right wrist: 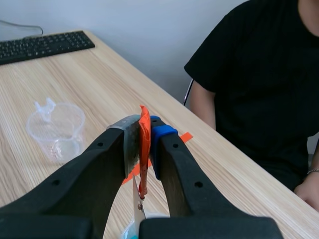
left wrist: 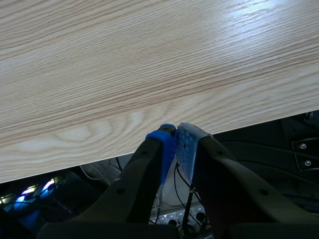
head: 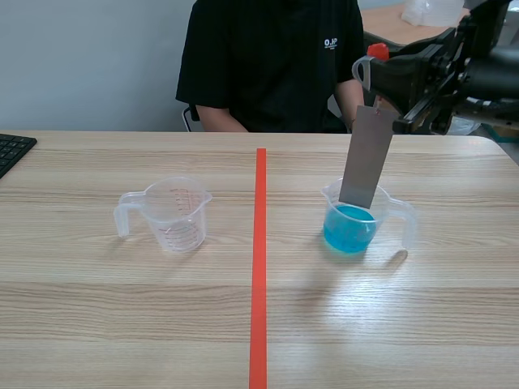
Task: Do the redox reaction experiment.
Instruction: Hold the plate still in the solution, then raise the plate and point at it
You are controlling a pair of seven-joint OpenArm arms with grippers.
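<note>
Dipping step: the metal plate hangs in the blue solution.

The right claw [right wrist: 144, 133] is clamped on a thin orange-red tab [right wrist: 144, 149], raised at about one o'clock over the wooden table [head: 122, 308]. From that tab a flat grey metal plate [head: 366, 158] hangs tilted, its lower end inside the clear plastic beaker of blue liquid [head: 350, 228]. It seems to reach the liquid, though I cannot tell how deep. An empty clear plastic measuring beaker [head: 174, 212] stands well apart at nine o'clock of the blue one, across the orange-red line. The left claw [left wrist: 175, 142] has its pads pressed together on nothing, at the table's near edge, six o'clock. I'd judge this the soaking step. The next move calls for a steady hold, then a straight lift so the plate clears the rim without tipping the beaker.
</note>
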